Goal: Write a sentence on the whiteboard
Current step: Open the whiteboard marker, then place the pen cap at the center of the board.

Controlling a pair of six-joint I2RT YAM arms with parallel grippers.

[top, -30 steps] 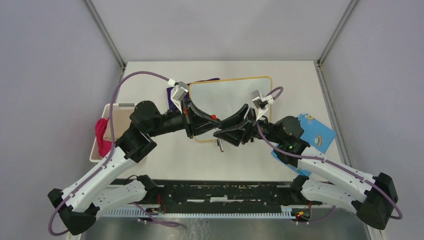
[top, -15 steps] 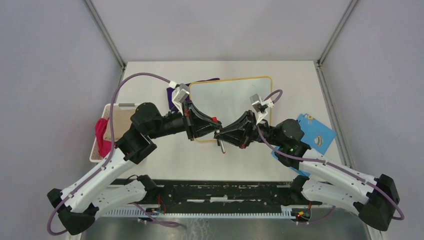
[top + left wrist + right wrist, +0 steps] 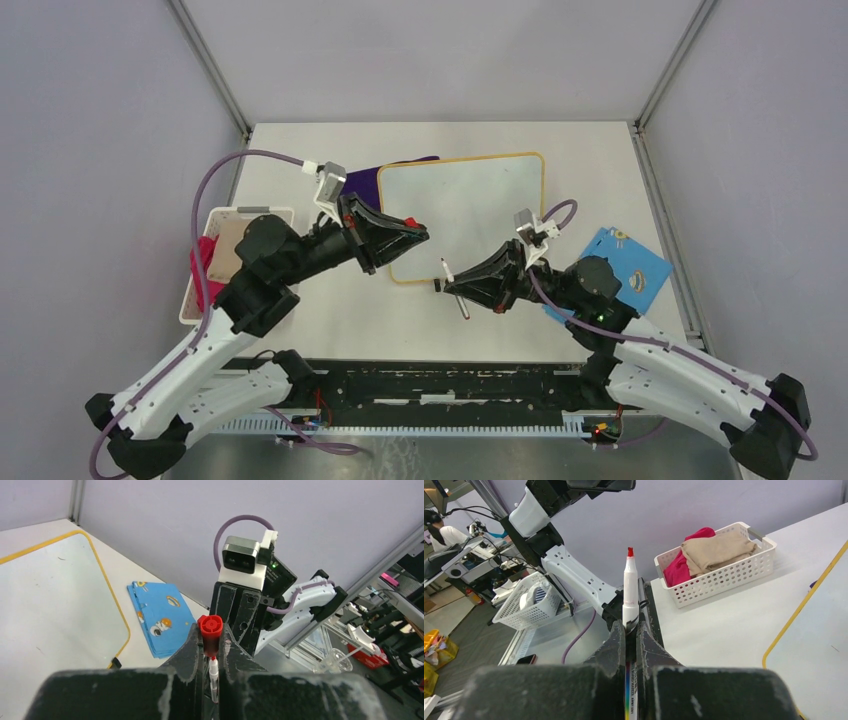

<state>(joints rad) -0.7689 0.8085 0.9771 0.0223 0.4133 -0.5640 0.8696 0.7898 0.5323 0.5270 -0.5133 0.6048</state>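
The whiteboard, white with a thin yellow frame, lies flat at the back middle of the table and looks blank; no sentence is in view on it. Over its near left corner my left gripper is shut on a red marker cap, which pokes out between the fingertips in the left wrist view. Just off the board's near edge my right gripper is shut on a white marker. In the right wrist view the marker stands uncapped, its red tip up, above the right gripper.
A white basket with pink and tan cloths sits at the left edge, also seen as the basket. A blue patterned cloth lies to the right of the board and a purple cloth at its far left corner.
The two grippers, meeting at the board's near edge a second ago, have pulled apart. The right jaws closed on the marker, and the cap came off in the left gripper, which drew back left.
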